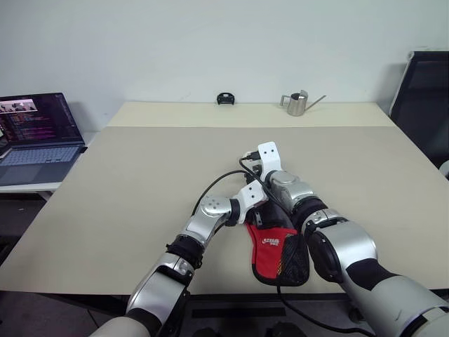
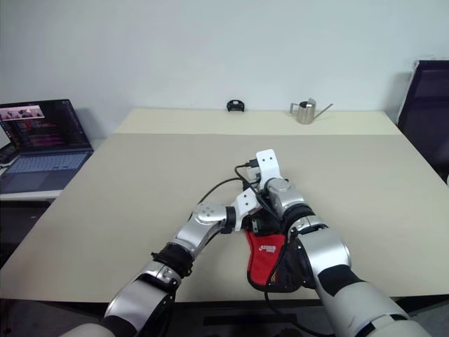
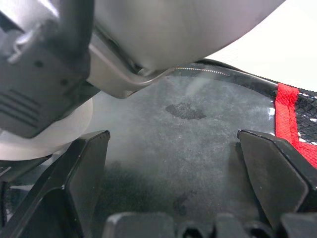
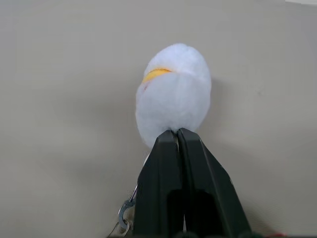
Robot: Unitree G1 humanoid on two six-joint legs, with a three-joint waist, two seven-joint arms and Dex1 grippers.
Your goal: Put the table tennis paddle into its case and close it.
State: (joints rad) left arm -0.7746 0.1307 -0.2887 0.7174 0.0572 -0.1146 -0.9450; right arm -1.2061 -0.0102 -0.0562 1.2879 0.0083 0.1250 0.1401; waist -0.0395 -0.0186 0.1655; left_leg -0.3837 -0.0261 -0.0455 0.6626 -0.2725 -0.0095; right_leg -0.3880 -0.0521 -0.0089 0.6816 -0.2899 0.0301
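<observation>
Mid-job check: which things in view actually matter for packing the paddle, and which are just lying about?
Job:
- case, black and red, at the table's near edge
- left gripper, jaws open over the case
- right gripper, jaws shut on the white-yellow ball

Lying about:
- metal watering can
- small black object
- laptop

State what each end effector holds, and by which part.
Left end effector open over the case, holding nothing. Right end effector shut; holding the white-yellow ball at the jaw tips.
</observation>
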